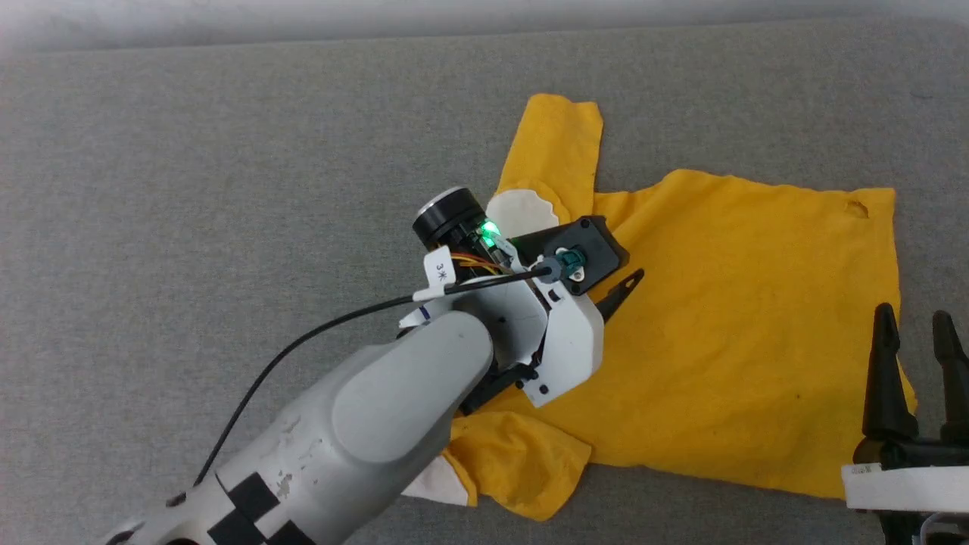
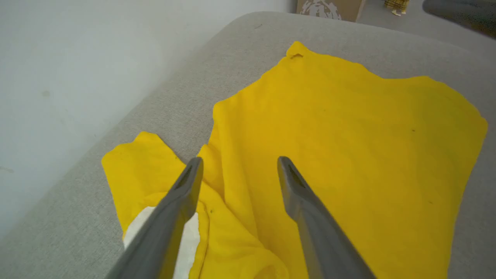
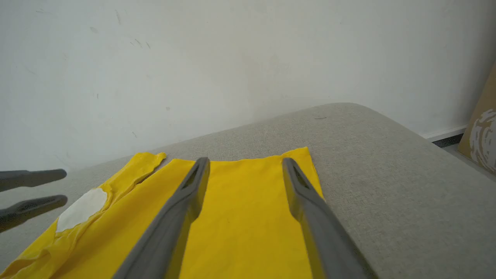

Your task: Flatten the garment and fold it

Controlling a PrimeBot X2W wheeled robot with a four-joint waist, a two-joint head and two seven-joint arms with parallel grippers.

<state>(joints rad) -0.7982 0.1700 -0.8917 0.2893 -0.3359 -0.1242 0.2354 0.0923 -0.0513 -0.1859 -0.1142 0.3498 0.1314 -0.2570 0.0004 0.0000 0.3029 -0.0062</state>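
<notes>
Grey cloth covers the counter [image 1: 227, 189], which runs up to a plain white wall [image 3: 232, 58]; a brown cardboard box [image 3: 480, 143] stands beyond the counter's rounded corner. On the counter lies the garment [image 1: 742, 318], a bright yellow T-shirt spread mostly flat with a plain yellow side up, in the middle and right of the head view. Its straight hem is toward the robot's right and its two short sleeves toward the left. The far sleeve [image 1: 556, 144] points away from the robot, and the near sleeve [image 1: 522, 462] is crumpled at the counter's front, partly under the pale left forearm [image 1: 378, 424]. A white patch [image 1: 522, 208] shows at the base of the far sleeve, and the far hem corner [image 1: 859, 206] has a small pucker. The left hand [image 2: 240, 161] is over the shirt's top end between the sleeves, released, its dark fingers [image 2: 186, 193] spread apart with nothing between them. The tips are above the cloth, not touching it. A black cable [image 1: 303, 341] runs along that wrist, where a green light [image 1: 490, 227] glows. The right hand [image 1: 913, 314] is at the lower right of the head view, over the near part of the hem, also released and empty, fingers wide and pointing toward the wall.
</notes>
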